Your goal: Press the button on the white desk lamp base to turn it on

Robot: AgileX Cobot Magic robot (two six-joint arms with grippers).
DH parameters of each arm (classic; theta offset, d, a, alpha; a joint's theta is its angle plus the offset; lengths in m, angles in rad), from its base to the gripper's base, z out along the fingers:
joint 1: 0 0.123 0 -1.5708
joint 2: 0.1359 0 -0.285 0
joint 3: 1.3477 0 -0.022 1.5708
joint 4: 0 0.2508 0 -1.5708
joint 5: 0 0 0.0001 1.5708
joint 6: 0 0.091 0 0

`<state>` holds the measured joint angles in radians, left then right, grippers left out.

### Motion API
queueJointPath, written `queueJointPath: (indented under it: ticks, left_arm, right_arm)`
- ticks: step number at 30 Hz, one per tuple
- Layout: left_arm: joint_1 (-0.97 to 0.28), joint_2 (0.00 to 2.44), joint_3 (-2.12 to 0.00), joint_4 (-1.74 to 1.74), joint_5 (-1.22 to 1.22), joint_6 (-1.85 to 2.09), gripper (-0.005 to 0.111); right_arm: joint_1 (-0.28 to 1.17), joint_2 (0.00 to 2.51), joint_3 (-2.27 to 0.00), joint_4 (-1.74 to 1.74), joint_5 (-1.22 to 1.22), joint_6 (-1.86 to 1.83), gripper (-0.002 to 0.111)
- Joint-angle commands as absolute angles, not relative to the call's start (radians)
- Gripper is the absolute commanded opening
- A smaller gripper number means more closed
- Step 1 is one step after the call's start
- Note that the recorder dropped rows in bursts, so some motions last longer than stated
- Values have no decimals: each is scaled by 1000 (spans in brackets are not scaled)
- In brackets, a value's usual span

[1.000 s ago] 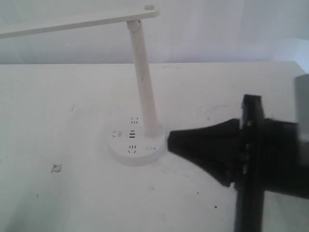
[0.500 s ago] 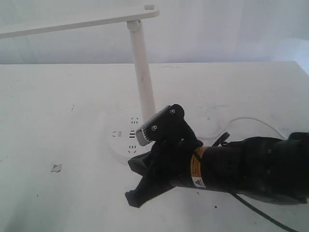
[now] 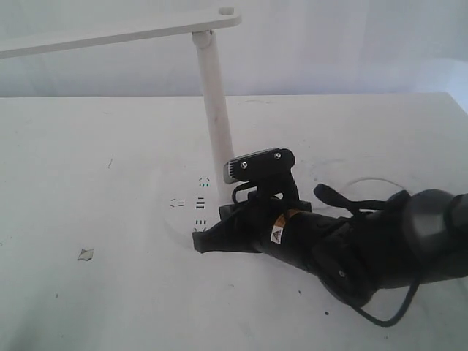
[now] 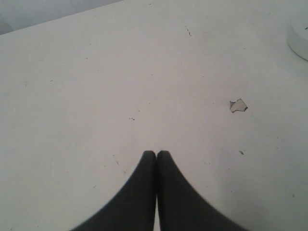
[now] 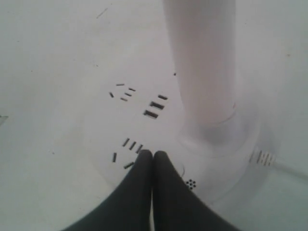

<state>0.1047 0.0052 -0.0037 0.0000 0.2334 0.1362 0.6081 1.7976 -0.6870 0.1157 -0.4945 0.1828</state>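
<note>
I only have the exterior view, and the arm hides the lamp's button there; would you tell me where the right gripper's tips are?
Observer: In the right wrist view the right gripper is shut, with its tips over the white desk lamp base, beside a group of socket slots.
Operator: Is the button visible there?
Observer: Only partly. A faint arc of the button shows just beside the gripper, with a dot mark next to it.
Operator: And the left arm?
Observer: The left gripper is shut over bare table, with only the base's rim at the frame's edge.
</note>
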Motion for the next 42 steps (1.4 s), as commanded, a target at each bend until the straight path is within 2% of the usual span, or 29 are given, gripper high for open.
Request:
queueJointPath:
  ticks: [1, 28, 42]
  left_arm:
    - [106, 0, 0, -10, 232, 135, 0]
    - [106, 0, 0, -10, 232, 135, 0]
    - [106, 0, 0, -10, 232, 135, 0]
  right_arm:
    - [610, 1837, -692, 139, -518, 157, 0]
    - [608, 1933, -801, 142, -489, 157, 0]
    - [608, 1933, -801, 321, -425, 20, 0]
